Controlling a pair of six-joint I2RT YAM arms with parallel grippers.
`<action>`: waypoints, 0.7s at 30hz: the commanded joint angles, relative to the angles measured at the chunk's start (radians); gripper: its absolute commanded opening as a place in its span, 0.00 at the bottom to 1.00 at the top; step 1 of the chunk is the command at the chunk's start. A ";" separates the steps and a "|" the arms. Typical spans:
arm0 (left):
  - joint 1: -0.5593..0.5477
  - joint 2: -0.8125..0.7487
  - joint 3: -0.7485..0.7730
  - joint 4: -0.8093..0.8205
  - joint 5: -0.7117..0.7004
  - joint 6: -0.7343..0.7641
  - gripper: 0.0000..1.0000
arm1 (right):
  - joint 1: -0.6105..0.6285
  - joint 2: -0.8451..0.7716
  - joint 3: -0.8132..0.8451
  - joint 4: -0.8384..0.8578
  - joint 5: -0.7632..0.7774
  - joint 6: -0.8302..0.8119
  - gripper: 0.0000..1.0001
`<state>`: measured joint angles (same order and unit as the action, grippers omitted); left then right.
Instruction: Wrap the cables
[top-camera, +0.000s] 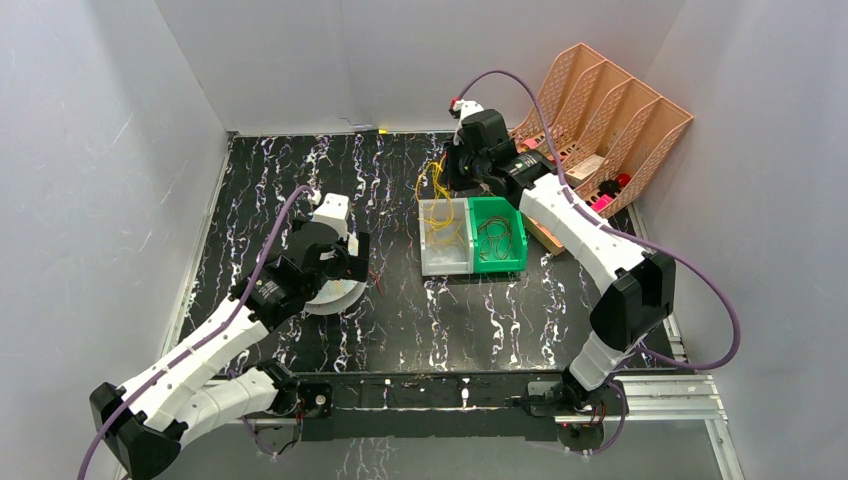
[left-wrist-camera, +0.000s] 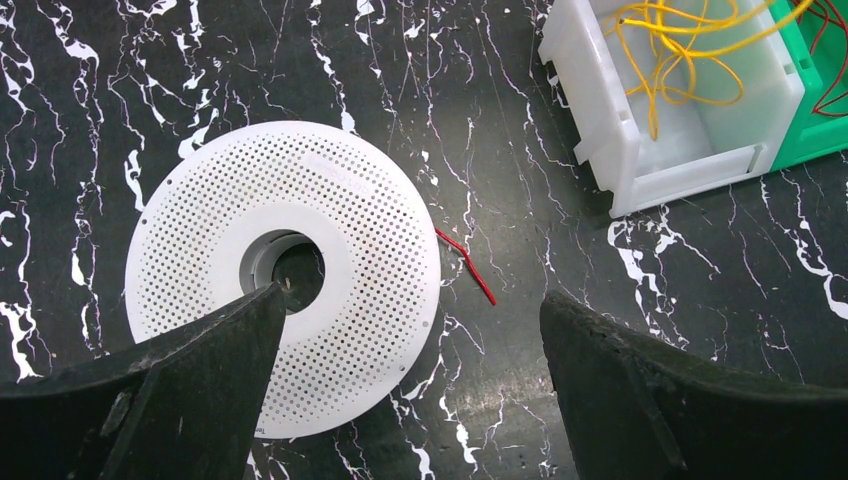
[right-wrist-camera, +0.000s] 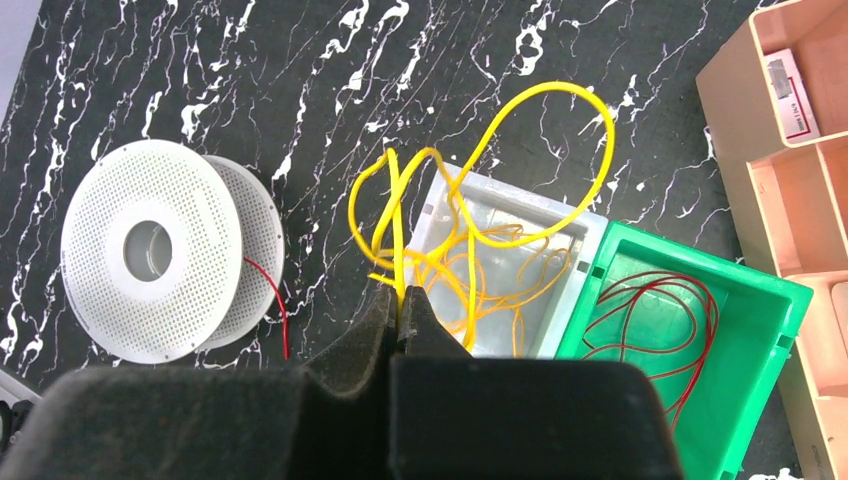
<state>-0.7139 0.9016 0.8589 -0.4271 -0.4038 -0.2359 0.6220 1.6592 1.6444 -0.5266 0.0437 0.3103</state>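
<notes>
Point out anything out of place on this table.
The loose end of a red wire sticks out from between the white spool's flanges, away from the other red wires coiled in the green bin. The yellow cables looping above the white bin are not spilled: the right gripper pinches them.

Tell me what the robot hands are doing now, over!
Right gripper shut on yellow cables, held above white bin. Left gripper open above white spool. Loose end of red wire at spool's edge.
</notes>
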 joint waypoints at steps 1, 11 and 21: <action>-0.002 -0.028 0.000 -0.010 -0.011 0.000 0.98 | -0.001 -0.058 0.068 0.011 0.034 0.008 0.00; -0.002 -0.029 -0.001 -0.012 -0.004 -0.003 0.98 | -0.002 -0.174 0.070 0.086 0.135 -0.011 0.00; -0.002 -0.027 0.000 -0.013 0.000 -0.005 0.98 | -0.001 -0.224 0.035 0.087 0.096 -0.041 0.00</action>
<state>-0.7139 0.8940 0.8589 -0.4271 -0.4030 -0.2390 0.6220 1.4609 1.6684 -0.4824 0.1604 0.2878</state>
